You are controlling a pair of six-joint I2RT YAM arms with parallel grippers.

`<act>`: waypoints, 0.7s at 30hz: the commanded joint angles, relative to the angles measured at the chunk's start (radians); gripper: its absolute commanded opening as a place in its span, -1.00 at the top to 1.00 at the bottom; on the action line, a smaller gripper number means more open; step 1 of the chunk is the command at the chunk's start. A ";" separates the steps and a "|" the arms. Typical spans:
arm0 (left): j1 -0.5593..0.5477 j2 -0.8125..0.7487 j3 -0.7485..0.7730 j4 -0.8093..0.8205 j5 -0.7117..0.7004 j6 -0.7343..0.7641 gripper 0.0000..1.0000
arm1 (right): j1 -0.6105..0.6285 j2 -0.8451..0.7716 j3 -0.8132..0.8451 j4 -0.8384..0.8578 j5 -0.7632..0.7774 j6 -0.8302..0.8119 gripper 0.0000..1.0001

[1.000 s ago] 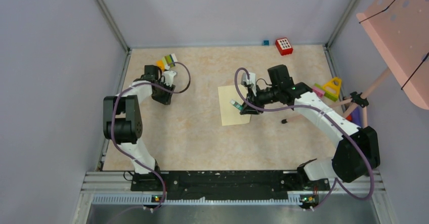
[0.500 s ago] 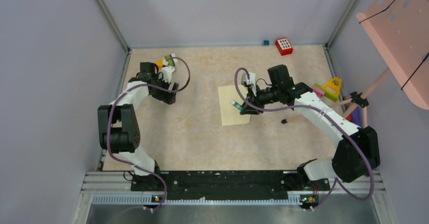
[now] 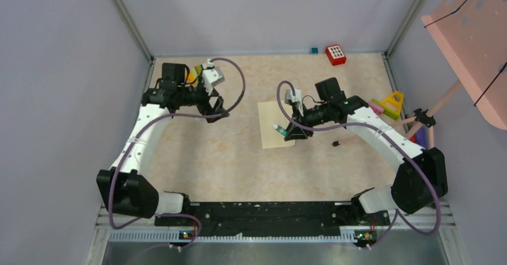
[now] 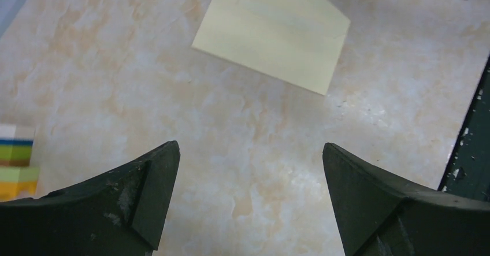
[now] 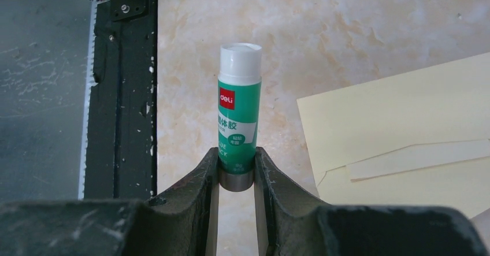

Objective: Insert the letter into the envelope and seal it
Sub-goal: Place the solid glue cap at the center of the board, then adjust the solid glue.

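Left fingers (image 4: pixel 144 192), spread apart, were swung nearer the one envelope (image 4: pixel 271 33); right fingers (image 5: pixel 211 175) were clenched round one glue stick (image 5: pixel 238 111).

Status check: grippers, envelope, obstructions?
Left gripper open, empty. Right gripper shut on capped glue stick. Envelope flat on table, nothing lying on it.

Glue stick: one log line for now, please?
right gripper: shut on green-and-white glue stick | left gripper: open | pale yellow paper envelope: lying flat
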 commanded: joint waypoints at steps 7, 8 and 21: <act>-0.369 0.040 0.192 -0.123 -0.048 0.073 -0.97 | 0.012 0.071 0.081 -0.090 -0.083 -0.069 0.86; -0.394 0.055 0.216 -0.140 -0.046 0.085 -0.97 | 0.012 0.078 0.085 -0.098 -0.088 -0.072 0.86; -0.574 0.203 0.312 -0.250 0.052 0.159 -0.95 | 0.011 0.126 0.116 -0.149 -0.204 -0.076 0.86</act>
